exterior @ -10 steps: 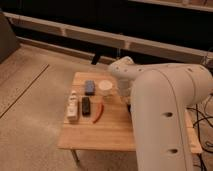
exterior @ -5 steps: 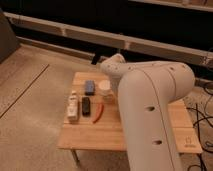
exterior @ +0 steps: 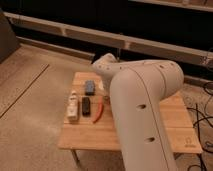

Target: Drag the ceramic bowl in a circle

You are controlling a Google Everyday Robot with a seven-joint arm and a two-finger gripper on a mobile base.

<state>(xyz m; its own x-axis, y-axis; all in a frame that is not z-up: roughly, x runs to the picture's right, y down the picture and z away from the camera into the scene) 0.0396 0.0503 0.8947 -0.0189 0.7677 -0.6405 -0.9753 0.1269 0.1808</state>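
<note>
The black ceramic bowl is hidden; it shows nowhere in the camera view. My big white arm (exterior: 142,107) fills the middle and right of the view and reaches over the wooden table (exterior: 92,134). Its far end (exterior: 106,64) sits above the table's back middle. The gripper is hidden behind that end of the arm, so no part of it shows.
On the table's left part lie a blue-grey block (exterior: 90,87), a white bottle (exterior: 73,106), a black bar (exterior: 86,105) and a red chili pepper (exterior: 99,110). Dark cables (exterior: 202,120) lie on the floor at right. A dark wall with rails runs behind.
The arm has swung left and slightly farther from the camera. It now covers the small white cup and less of the table's right side.
</note>
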